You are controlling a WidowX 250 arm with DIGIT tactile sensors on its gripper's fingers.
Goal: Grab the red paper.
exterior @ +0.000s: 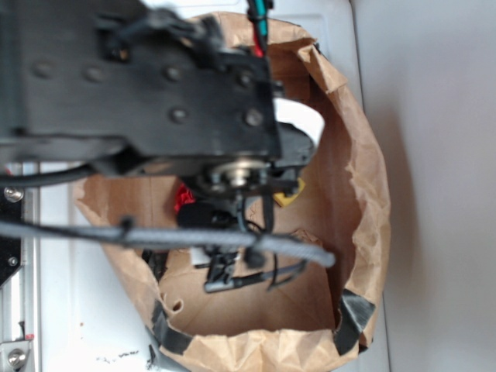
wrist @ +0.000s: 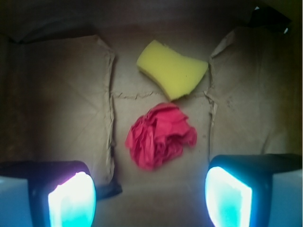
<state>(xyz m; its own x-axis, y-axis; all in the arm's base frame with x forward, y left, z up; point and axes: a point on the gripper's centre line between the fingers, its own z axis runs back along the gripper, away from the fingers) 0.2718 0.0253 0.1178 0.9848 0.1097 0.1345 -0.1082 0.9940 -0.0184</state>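
Centrally, the red paper (wrist: 161, 135), a crumpled wad of many folds, lies on the floor of the brown paper bag (wrist: 61, 94), just below the yellow sponge (wrist: 173, 68) and apparently not touching it. Gripper (wrist: 150, 198) open, its fingers (wrist: 71, 201) wide apart, the wad above the gap. Exterior view: the arm hides most of the contents.

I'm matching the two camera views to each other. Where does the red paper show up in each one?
Exterior: the red paper is a small red patch left of centre, mostly hidden under the arm, inside the brown paper bag.
Wrist: the red paper lies in the centre, ahead of the open gripper and apart from its fingers.
Shared landmark: the yellow sponge, close beside the paper.
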